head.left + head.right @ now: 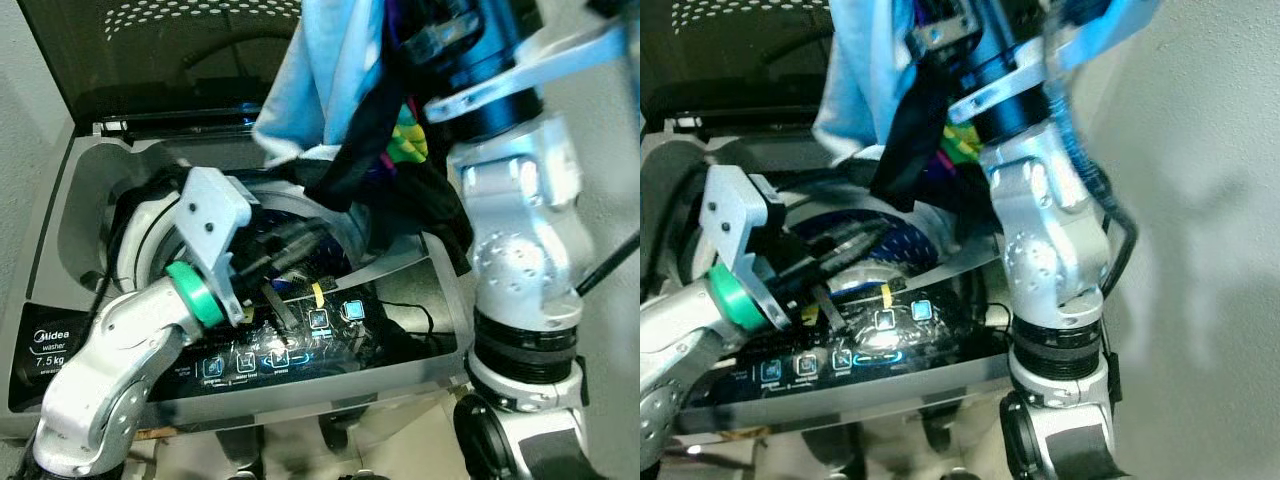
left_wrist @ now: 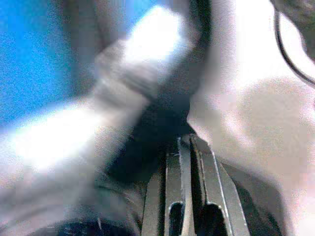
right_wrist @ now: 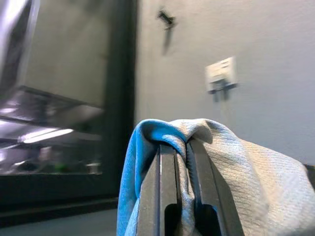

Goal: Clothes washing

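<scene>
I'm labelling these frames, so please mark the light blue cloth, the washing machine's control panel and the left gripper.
light blue cloth [image 1: 325, 70], left eye view, on its hanging middle fold.
control panel [image 1: 300, 350], left eye view, on the lit buttons.
left gripper [image 1: 300, 245], left eye view, between its black fingertips.

The washer [image 1: 70, 200] mouth is crowded: the left end effector [image 1: 285, 255] lies across the drum opening, and hanging clothes [image 1: 340, 90] block its far right side.

Clothes [image 1: 340, 90] above washer [image 1: 70, 250]; left pincer [image 1: 285, 255] below.
</scene>
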Controlling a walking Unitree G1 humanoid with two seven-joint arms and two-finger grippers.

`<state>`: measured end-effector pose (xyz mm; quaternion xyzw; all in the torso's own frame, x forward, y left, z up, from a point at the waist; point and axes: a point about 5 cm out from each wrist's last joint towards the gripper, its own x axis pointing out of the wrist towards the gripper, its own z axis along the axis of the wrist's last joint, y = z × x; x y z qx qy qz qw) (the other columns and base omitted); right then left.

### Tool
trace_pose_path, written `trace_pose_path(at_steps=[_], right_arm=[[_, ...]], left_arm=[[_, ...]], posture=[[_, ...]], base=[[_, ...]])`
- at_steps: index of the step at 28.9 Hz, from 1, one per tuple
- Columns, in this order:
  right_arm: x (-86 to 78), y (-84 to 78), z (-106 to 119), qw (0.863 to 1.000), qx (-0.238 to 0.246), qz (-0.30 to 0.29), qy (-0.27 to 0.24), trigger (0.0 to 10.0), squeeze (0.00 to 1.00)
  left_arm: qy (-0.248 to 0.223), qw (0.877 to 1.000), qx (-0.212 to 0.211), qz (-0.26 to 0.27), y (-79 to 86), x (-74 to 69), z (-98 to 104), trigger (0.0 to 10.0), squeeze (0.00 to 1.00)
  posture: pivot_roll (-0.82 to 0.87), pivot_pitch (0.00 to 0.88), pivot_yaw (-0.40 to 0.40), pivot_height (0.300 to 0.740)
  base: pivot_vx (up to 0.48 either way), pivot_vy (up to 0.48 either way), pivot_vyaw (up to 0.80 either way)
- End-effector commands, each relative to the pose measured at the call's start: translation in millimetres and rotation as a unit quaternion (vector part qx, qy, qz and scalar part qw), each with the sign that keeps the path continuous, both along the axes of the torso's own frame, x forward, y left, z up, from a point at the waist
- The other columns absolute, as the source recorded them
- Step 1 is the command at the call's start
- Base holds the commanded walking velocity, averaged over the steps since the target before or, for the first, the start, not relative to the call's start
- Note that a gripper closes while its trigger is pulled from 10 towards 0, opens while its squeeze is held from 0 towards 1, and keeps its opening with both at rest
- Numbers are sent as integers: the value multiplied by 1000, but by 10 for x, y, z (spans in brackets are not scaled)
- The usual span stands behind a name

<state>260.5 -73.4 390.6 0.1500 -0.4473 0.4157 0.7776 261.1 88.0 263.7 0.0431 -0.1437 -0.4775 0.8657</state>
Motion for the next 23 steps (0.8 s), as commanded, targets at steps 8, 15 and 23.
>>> trace_pose_path(at_steps=[8, 15, 23], right_arm=[[132, 163, -822, 987, -147, -3, 68, 10000, 0], [795, 309, -1182, 944, -251, -127, 173, 10000, 0], [843, 703, -1443, 910, -358, -162, 128, 10000, 0]], left_arm=[[-90, 919, -32, 382, 821, 863, 368, 10000, 0], [-77, 859, -12, 506, 1506, 716, 303, 10000, 0], [-14, 854, 7, 520, 1477, 468, -92, 10000, 0]], posture=[[40, 47, 62, 740], [76, 56, 44, 740], [103, 60, 35, 740]], base=[[0, 0, 0], [0, 0, 0], [0, 0, 0]])
